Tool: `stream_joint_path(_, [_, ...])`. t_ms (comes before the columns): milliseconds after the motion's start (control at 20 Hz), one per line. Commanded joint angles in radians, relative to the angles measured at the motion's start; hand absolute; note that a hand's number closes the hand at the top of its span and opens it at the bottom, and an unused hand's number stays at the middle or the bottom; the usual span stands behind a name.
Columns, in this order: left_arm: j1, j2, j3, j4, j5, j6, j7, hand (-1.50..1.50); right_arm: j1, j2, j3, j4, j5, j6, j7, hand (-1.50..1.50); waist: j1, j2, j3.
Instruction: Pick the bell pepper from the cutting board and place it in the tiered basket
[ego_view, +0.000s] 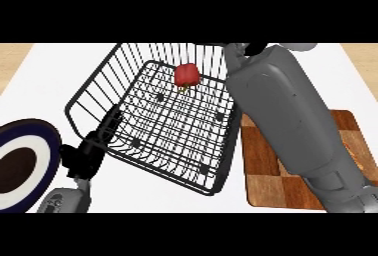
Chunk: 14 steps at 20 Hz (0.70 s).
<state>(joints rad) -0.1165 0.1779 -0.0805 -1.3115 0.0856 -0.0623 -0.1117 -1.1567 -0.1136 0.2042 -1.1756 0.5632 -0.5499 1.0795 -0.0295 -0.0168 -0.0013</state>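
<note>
Lying in basket (70, 107), bell pepper (186, 75) near right robot hand (252, 49)

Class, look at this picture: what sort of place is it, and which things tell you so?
Most likely a kitchen counter: a wooden cutting board, a red bell pepper lying in a black wire basket, and a plate beside it.

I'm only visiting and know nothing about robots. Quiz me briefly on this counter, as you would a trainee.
1. True or false: the bell pepper lies on the cutting board.
2. What lies left of the tiered basket? A) plate B) mug C) kettle
3. Fill in: the right forearm hides part of the ____.
Key: 1 false, it lies in the basket. 2 A. 3 cutting board.
</note>
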Motion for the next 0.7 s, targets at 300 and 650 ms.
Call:
stream_joint_path(300, [0.076, -0.012, 0.001, -0.043, -0.011, 0.030, -0.014, 0.00, 0.268, -0.206, -0.188, -0.456, 0.096, -0.024, 0.119, -1.50, -0.045, -0.010, 0.003])
stream_joint_path(650, [0.094, 0.021, 0.025, -0.073, 0.007, 0.003, -0.008, 0.00, 0.637, -0.311, -0.312, -0.885, -0.063, 0.123, 0.119, -1.50, -0.062, -0.009, 0.004])
